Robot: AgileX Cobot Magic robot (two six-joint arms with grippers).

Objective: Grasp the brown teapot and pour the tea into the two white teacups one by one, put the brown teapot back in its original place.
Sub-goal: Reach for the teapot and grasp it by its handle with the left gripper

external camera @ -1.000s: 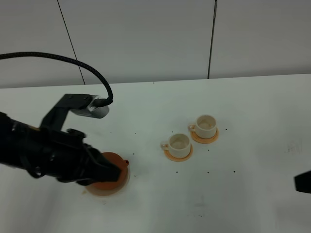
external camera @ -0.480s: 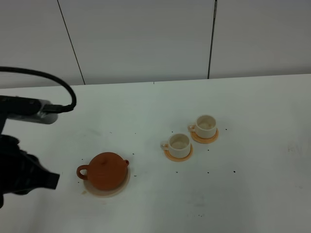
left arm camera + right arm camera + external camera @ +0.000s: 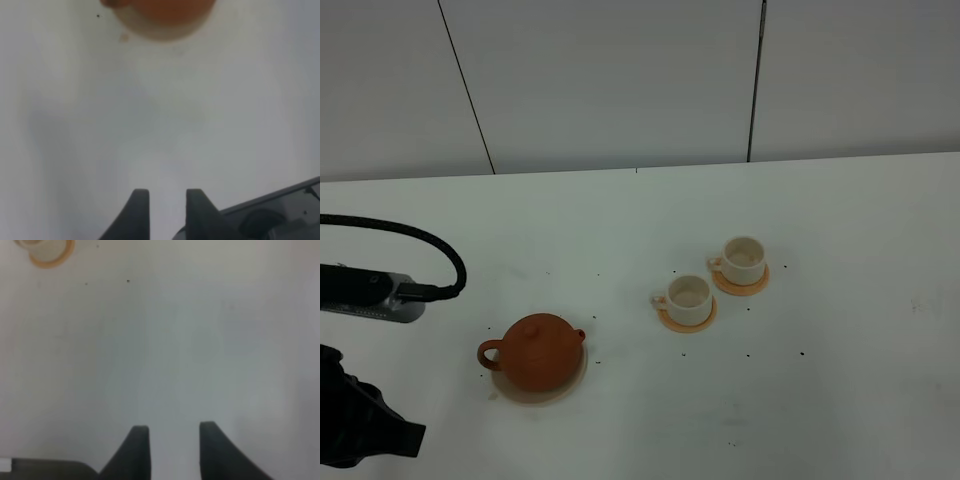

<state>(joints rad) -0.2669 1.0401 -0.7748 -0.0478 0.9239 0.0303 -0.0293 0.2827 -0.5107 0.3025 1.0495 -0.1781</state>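
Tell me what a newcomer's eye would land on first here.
First the brown teapot, sitting alone on its pale round mat at the table's front left. Then the two white teacups on orange saucers near the middle. The left arm sits low in the left corner, clear of the pot.

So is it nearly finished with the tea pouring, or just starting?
It looks close to finished. The teapot sits on its mat, and no gripper holds it. The left gripper is empty, away from the pot. Whether the two cups hold tea, the pictures do not show.
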